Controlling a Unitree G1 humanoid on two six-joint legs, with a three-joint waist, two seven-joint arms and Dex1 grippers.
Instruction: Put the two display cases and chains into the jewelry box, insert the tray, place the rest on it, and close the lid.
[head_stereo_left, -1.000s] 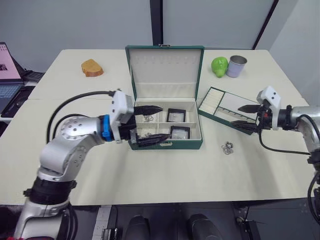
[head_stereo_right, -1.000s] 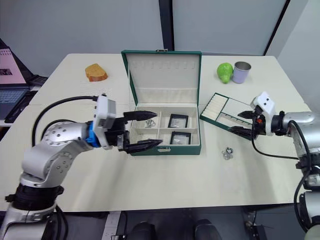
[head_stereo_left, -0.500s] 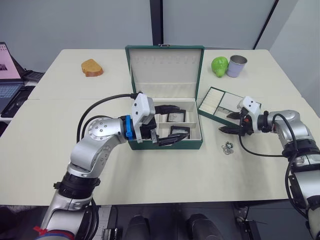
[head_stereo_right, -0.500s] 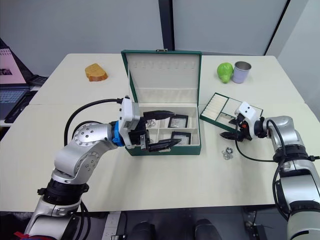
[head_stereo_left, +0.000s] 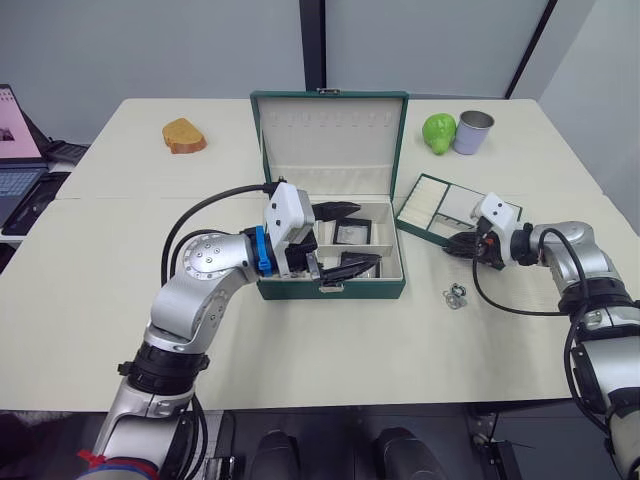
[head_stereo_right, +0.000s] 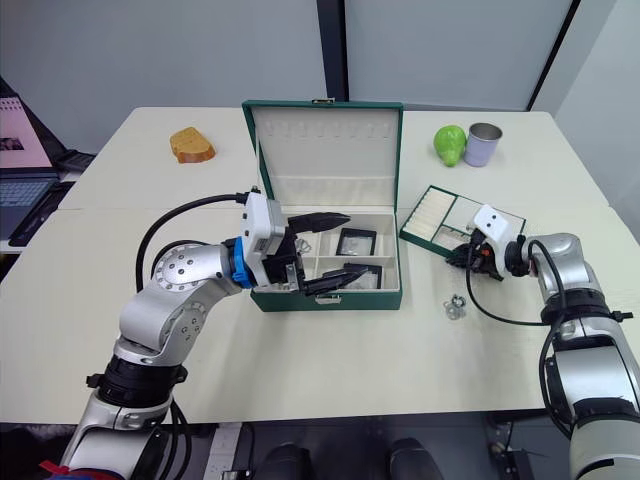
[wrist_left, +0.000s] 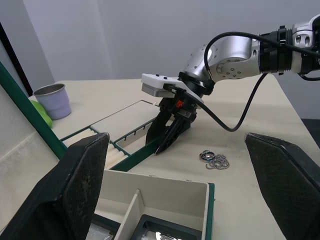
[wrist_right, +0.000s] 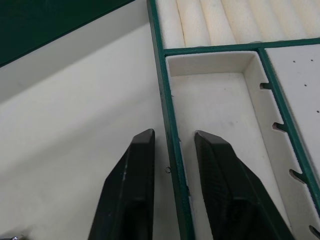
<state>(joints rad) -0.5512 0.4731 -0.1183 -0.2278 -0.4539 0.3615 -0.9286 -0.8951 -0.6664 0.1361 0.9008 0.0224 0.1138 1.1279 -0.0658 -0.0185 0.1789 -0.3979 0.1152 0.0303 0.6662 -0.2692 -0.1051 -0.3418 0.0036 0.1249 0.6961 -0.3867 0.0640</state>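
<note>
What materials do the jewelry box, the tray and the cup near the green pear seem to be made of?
The jewelry box looks covered in dark green leather-like material with a matte sheen; the lining seems to be cream velvet or felt. The tray has the same green rim and soft cream lining, with padded ribs, probably foam under fabric. The cup looks like brushed metal, judging by its grey shine.

big dark green jewelry box (head_stereo_left: 330, 290) open on the table, lid (head_stereo_left: 330, 142) standing up at the back, two display cases (head_stereo_left: 351, 232) lying flat inside on its right side, green-rimmed tray (head_stereo_left: 440, 212) on the table just right of it, little silvery rings (head_stereo_left: 456, 295) in front of the tray
</note>
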